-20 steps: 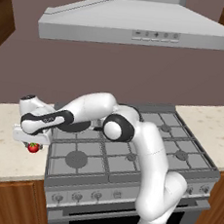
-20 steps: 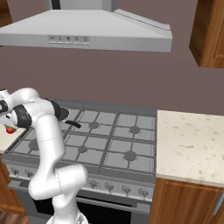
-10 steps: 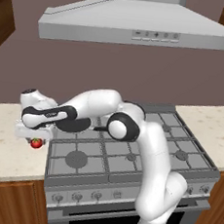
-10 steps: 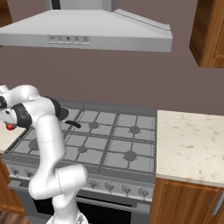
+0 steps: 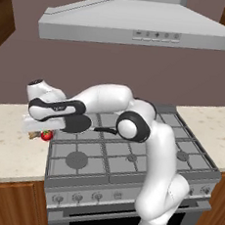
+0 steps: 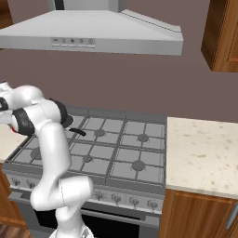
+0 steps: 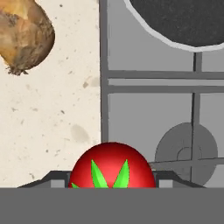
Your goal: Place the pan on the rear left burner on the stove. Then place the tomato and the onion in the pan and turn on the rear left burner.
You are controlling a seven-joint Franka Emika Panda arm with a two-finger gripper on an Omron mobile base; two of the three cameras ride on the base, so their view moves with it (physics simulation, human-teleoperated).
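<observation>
The black pan [image 5: 78, 123] [image 7: 179, 19] rests on the stove's [image 5: 129, 158] back-left grate and hides the rear left burner beneath it. Its handle [image 6: 77, 132] points right. My gripper [image 5: 41, 128] [image 7: 111, 183] reaches left over the stove's left edge and is shut on the red tomato [image 5: 46, 135] [image 7: 111, 165], held a little above the seam between counter and stove. One dark fingertip [image 7: 54, 179] shows on each side of it. The tan onion [image 7: 24, 33] [image 5: 33, 135] lies on the counter just beyond.
The beige counter [image 5: 7, 147] lies left of the stove, and another counter [image 6: 204, 148] lies to its right. The larger front-left burner cap [image 7: 187, 153] [image 5: 75, 159] sits under the grate near the tomato. Knobs [image 5: 96, 196] line the front panel, and a grey hood [image 5: 143, 29] hangs overhead.
The gripper has risen and shifted right toward the stove, carrying the tomato off the counter. The pan and onion have stayed put.
</observation>
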